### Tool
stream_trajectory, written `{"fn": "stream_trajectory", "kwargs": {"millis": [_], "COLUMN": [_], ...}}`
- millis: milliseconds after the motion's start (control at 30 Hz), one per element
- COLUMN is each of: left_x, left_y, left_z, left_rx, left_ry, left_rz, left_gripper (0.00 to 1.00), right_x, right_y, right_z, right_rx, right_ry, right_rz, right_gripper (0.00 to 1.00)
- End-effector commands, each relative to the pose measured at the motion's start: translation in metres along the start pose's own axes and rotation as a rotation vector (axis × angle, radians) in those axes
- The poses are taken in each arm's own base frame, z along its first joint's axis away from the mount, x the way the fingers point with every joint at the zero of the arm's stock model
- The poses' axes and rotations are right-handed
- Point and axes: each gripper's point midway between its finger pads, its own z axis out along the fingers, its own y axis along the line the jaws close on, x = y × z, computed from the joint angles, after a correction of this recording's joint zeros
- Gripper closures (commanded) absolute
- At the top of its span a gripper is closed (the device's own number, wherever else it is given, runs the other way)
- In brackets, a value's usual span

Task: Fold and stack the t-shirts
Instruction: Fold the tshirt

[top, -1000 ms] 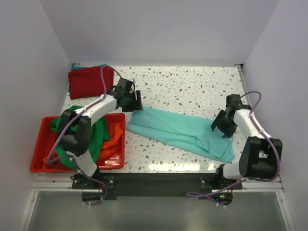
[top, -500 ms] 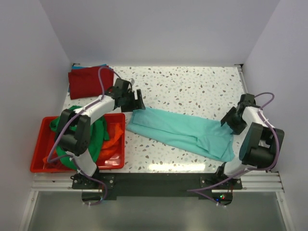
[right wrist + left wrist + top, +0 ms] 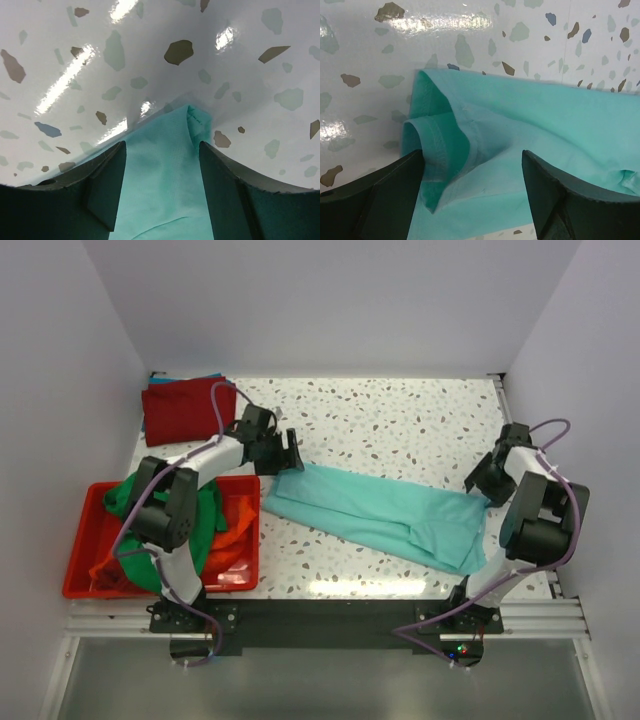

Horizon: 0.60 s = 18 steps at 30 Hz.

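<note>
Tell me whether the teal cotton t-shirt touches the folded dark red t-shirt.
Apart. The top view shows speckled tabletop between the teal cotton t-shirt and the folded dark red t-shirt.

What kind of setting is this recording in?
Probably a lab robot cell, not a home: plain white walls box in a speckled tabletop, with a red bin of t-shirts.

Teal tee (image 3: pixel 380 515): we see it stretched in a long, rumpled band across the desk (image 3: pixel 400 420), its left hem curled up.
Dark red tee (image 3: pixel 180 410): folded flat at the far left corner.
Green tee (image 3: pixel 212 520): heaped in the bin (image 3: pixel 85 585).
Orange tee (image 3: pixel 238 527): crumpled beside it.
</note>
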Motion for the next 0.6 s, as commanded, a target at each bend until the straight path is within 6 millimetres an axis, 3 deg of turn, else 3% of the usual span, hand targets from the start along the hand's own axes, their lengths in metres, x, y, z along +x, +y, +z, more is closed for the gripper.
{"fn": "stream_trajectory", "kwargs": {"millis": [0, 167, 500, 567], "left_x": [-0.021, -0.018, -0.009, -0.008], "left_y": [-0.009, -0.008, -0.011, -0.011], "left_z": [-0.012, -0.02, -0.014, -0.011], "left_rx": [0.016, 0.011, 0.055, 0.055], "left_ry": [-0.059, -0.07, -0.062, -0.051], "left_rz": [0.03, 0.029, -0.001, -0.01], "left_gripper": [0.17, 0.16, 0.14, 0.14], "right_x": [-0.013, -0.012, 0.006, 0.009], "right_y": [-0.007, -0.015, -0.02, -0.018], "right_z": [-0.006, -0.015, 0.01, 0.014], "right_rx": [0.037, 0.052, 0.076, 0.067], "right_ry": [-0.04, -0.071, -0.005, 0.007], "right_rz": [-0.001, 0.007, 0.035, 0.041], "right_gripper": [0.37, 0.37, 0.48, 0.55]}}
